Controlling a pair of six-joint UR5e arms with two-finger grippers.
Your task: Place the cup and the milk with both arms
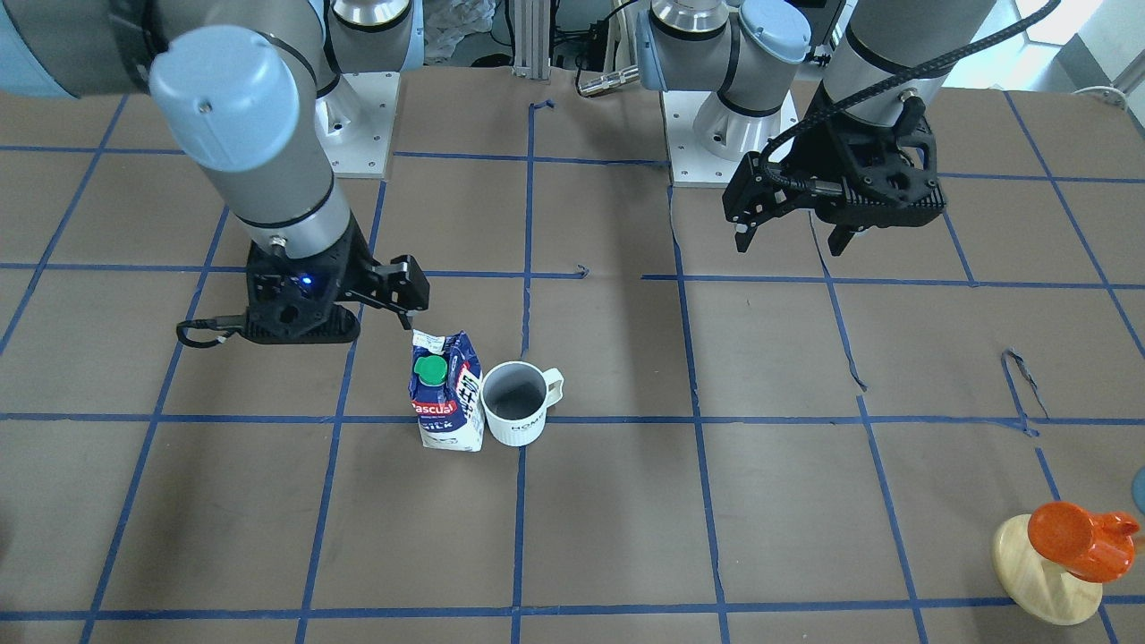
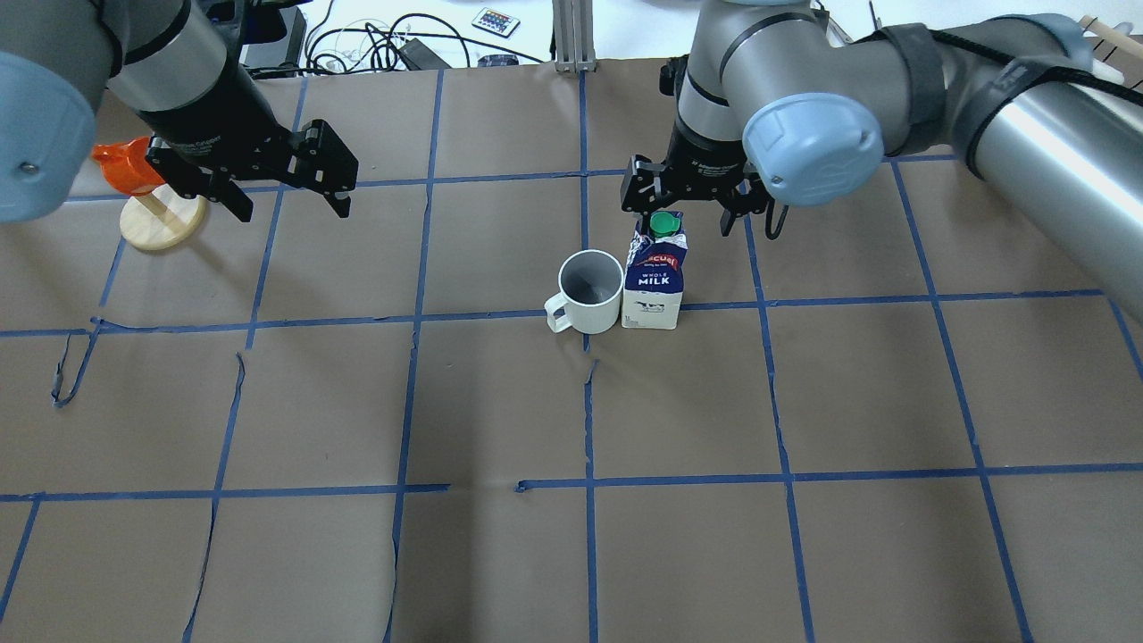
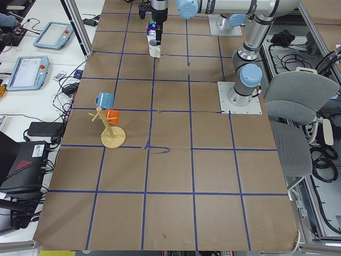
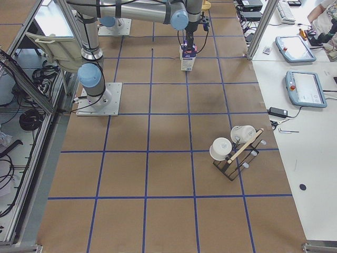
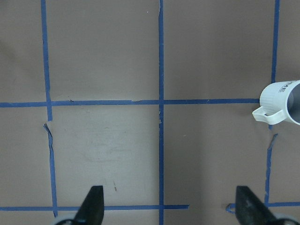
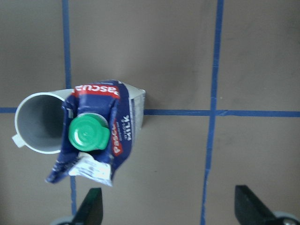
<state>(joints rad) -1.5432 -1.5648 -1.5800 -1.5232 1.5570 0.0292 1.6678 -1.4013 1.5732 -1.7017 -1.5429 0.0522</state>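
Observation:
The white cup (image 2: 591, 290) stands upright on the brown table, its handle toward the robot's left. The blue and white milk (image 2: 654, 277) with a green cap stands right beside it; I cannot tell whether they touch. Both also show in the front view, cup (image 1: 519, 402) and milk (image 1: 445, 402). My right gripper (image 2: 686, 210) is open and empty, above and just behind the milk's top; in its wrist view the milk (image 6: 98, 131) and cup (image 6: 40, 123) lie ahead of the spread fingers (image 6: 93, 206). My left gripper (image 2: 293, 207) is open and empty, far left of the cup (image 5: 283, 103).
An orange cup (image 2: 125, 165) hangs on a wooden stand with a round base (image 2: 161, 223) out ahead of my left gripper; a blue cup (image 3: 105, 100) hangs there too. A rack with white cups (image 4: 231, 147) stands at the table's right end. Blue tape lines grid the table.

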